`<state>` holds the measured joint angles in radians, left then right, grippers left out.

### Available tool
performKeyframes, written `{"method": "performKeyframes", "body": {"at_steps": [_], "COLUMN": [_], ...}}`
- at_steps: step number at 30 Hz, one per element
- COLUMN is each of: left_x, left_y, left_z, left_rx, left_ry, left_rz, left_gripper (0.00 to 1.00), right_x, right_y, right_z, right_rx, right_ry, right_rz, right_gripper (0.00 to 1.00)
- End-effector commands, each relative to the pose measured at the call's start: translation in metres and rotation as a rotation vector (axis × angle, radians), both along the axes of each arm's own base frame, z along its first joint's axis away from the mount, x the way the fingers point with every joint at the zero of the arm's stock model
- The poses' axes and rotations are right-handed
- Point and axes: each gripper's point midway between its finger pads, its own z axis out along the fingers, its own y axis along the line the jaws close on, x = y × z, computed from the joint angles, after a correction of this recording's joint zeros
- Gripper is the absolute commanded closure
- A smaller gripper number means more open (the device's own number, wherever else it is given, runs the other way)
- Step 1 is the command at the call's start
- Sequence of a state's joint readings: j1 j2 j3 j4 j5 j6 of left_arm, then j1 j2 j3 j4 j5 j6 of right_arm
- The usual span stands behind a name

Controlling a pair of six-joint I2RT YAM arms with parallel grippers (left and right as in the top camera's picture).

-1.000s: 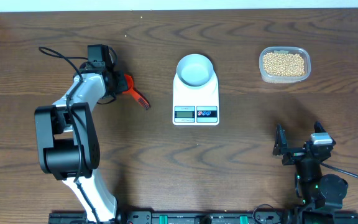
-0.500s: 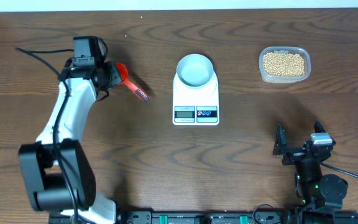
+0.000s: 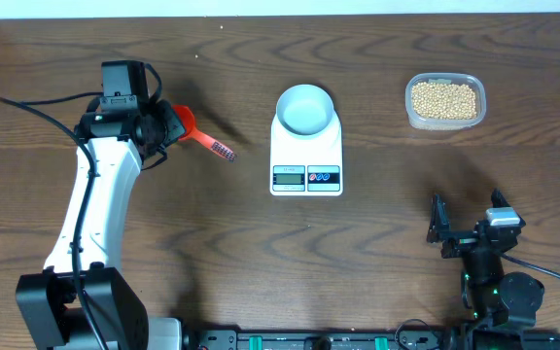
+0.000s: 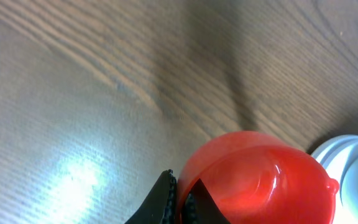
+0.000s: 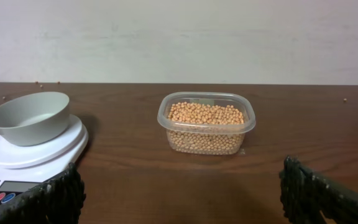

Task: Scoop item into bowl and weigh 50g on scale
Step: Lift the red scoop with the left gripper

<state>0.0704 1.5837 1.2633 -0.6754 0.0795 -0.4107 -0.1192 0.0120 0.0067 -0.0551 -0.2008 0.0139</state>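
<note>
Overhead, the left gripper clamped a red plastic scoop (handle pointing toward the white rectangular digital scale). On that scale sat the small pale round bowl. Small tan-yellow beans filled a clear plastic container well to its right, and the right gripper held its fingers wide.

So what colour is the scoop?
Red; the scoop shows best in the left wrist view.

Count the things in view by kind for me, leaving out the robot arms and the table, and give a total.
Red plastic scoop: 1
Small pale round bowl: 1
White rectangular digital scale: 1
Clear rounded-rectangular plastic container, full of tan beans: 1
Total: 4
</note>
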Motion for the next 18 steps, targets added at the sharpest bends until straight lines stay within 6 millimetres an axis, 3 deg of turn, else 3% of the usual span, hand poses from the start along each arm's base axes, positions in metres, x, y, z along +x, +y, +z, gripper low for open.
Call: {"method": "performKeyframes", "body": {"at_steps": [1, 13, 18], "left_x": [0.001, -0.017, -0.008], "left_y": [-0.006, -0.013, -0.014], "left_z": [0.009, 0.002, 0.022], "left_rx": [-0.041, -0.071, -0.070], "left_ry": [-0.019, 0.059, -0.030], "left_rz": [0.015, 0.017, 0.013], "left_gripper": [0.93, 0.93, 0.93], "right_x": [0.000, 0.000, 0.000], "right_y": [0.001, 0.001, 0.001], "right_z": [0.000, 0.000, 0.000], "right_rx": [-0.012, -0.012, -0.012], "right_ry": [-0.002, -0.002, -0.002], "right_rz": [0.003, 0.003, 0.003], "right_gripper": [0.01, 0.01, 0.01]}}
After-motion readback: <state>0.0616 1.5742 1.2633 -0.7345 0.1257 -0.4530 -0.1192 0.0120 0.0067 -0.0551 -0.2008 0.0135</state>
